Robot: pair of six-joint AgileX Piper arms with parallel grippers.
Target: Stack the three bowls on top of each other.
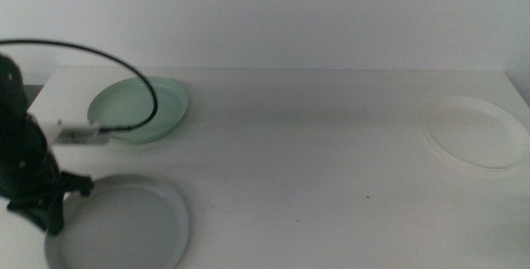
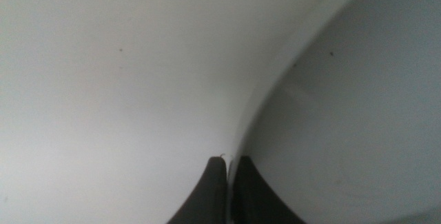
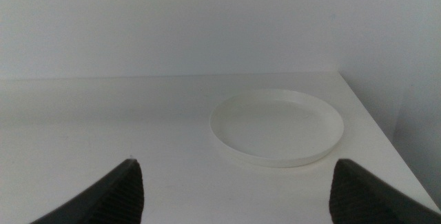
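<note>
Middle view: we see a white table [image 1: 315, 161] carrying three bowls. The grey bowl [image 1: 124, 223] lies at about 7 o'clock on the table, the green bowl [image 1: 145, 103] just behind it at about 10 o'clock, and the white bowl [image 1: 476, 132] well apart from both at about 3 o'clock. None of the bowls rests on another.

The left gripper [image 1: 51, 211] stands at the 9 o'clock edge of the grey bowl, with a black cable [image 1: 124, 58] arching from the arm across the green bowl. In the left wrist view we see the left gripper [image 2: 229, 165] with its two dark jaws pressed together on the grey bowl's [image 2: 358, 127] rim, one jaw on each side of it.

In the right wrist view we see the right gripper [image 3: 234, 182] with its jaws spread wide and holding nothing, the white bowl [image 3: 277, 126] lying on the table ahead of it, near the table's edge.
</note>
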